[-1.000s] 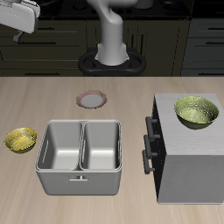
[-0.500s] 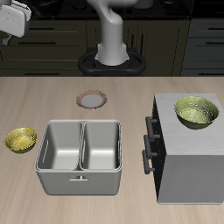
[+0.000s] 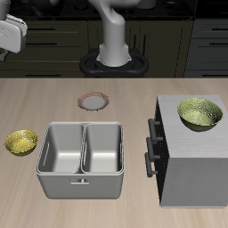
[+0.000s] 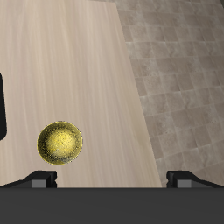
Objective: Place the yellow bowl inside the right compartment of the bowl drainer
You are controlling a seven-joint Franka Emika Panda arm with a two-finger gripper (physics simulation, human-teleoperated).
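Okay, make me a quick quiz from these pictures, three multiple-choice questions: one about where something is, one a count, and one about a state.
1. Where does the yellow bowl sit?
A. On the bare tabletop beside the bowl drainer
B. Inside the drainer
C. On the big grey box

2. How many bowls are in the exterior view?
A. One
B. Two
C. Three

3. What do the drainer's two bins hold?
A. A bowl each
B. One plate
C. Nothing

Answers:
1. A: it rests on the wood, outside the drainer's rim.
2. B: the small yellow bowl, plus a larger greenish-yellow bowl on the box.
3. C: both the right compartment and the other bin show bare grey floors.
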